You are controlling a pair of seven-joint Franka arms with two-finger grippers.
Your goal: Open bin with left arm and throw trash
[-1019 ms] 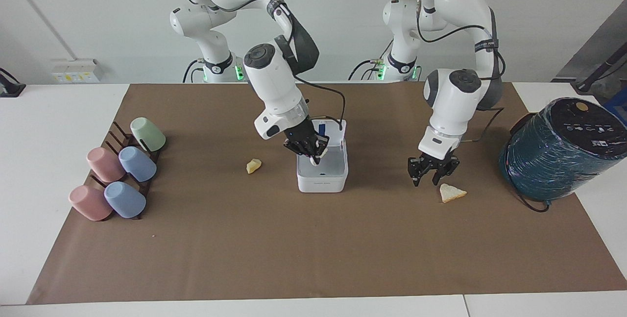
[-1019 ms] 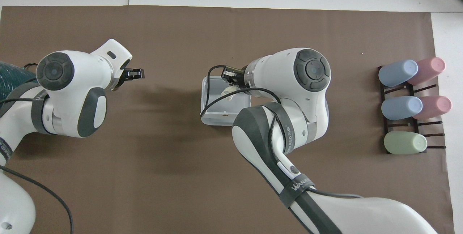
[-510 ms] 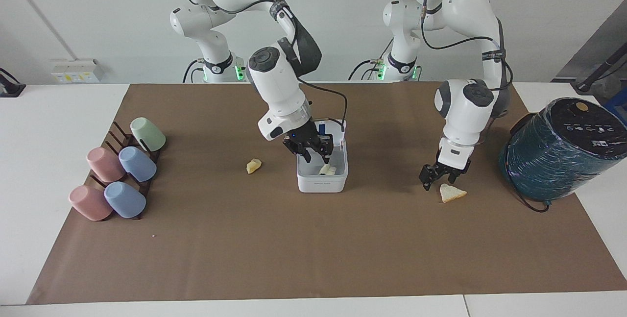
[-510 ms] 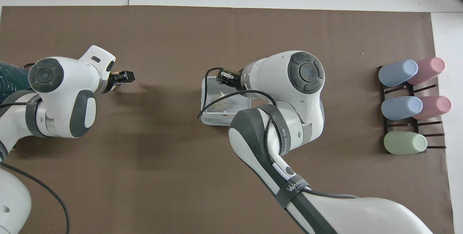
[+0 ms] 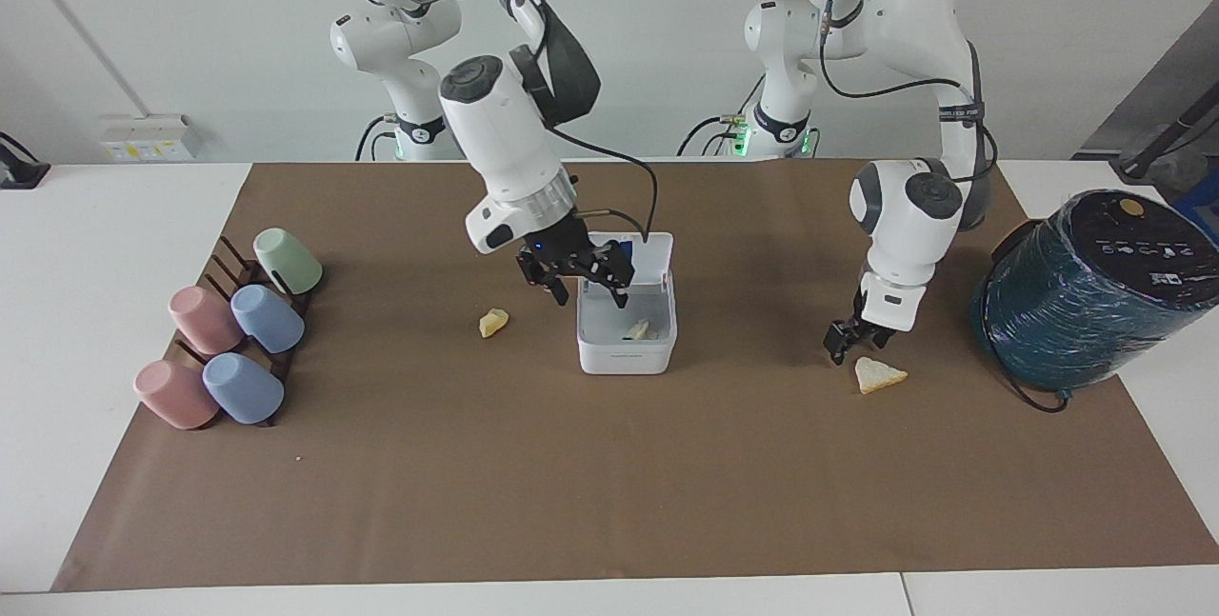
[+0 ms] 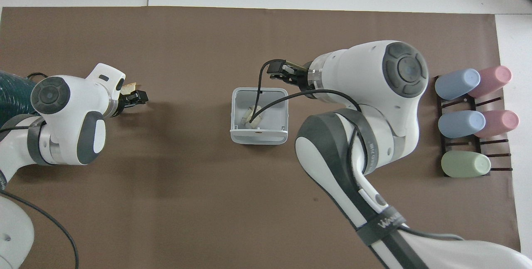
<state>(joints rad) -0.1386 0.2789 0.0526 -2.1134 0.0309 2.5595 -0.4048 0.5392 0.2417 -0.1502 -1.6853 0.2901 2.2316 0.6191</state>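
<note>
The bin (image 5: 626,330) sits mid-table with its lid up and a white tissue wad (image 5: 638,329) inside, the right gripper (image 5: 574,275) hanging open and empty over its rim toward the yellow chunk (image 5: 493,322), while the left gripper (image 5: 850,340), open but how wide unreadable, hovers just beside the tan triangle (image 5: 878,375).

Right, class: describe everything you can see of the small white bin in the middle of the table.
The bin is a small, square, white box with rounded corners, plastic by its look. It stands upright on the brown mat. Its hinged lid is raised on the robots' side, with a blue strip showing there. Inside lies a crumpled white tissue wad. No gripper touches it.
</note>
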